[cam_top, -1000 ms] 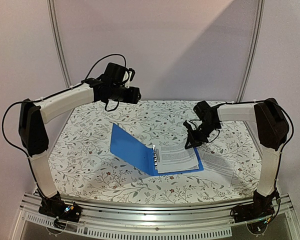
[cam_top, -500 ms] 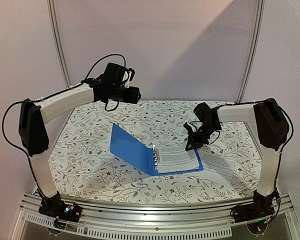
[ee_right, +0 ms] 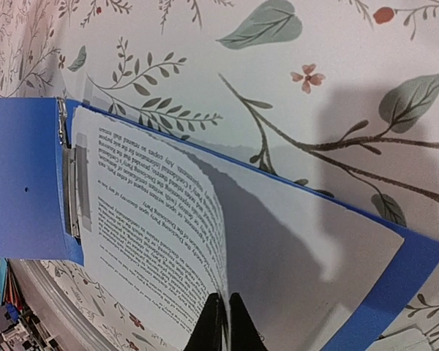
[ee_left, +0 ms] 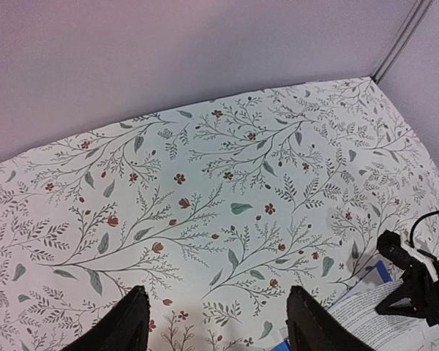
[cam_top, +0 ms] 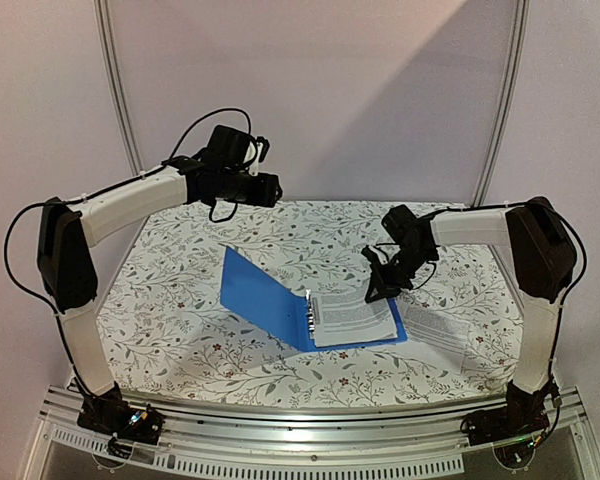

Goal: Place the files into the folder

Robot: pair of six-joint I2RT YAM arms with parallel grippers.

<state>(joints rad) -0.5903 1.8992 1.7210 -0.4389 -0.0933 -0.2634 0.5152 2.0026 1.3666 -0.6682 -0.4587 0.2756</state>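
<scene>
On the floral desk, backed by a lilac wall, the folder is laid open at centre. The files, on its 3 o'clock half, are pinched by the right fingers; the left fingers are spread.

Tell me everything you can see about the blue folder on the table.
The folder is bright blue, looks like smooth plastic, and lies open on the flowered table. A metal clip runs along its spine. The left cover is bare; printed sheets rest on the right half, leaving a blue border showing. The right gripper pinches the top sheet's lifted edge above it, not the folder itself.
</scene>
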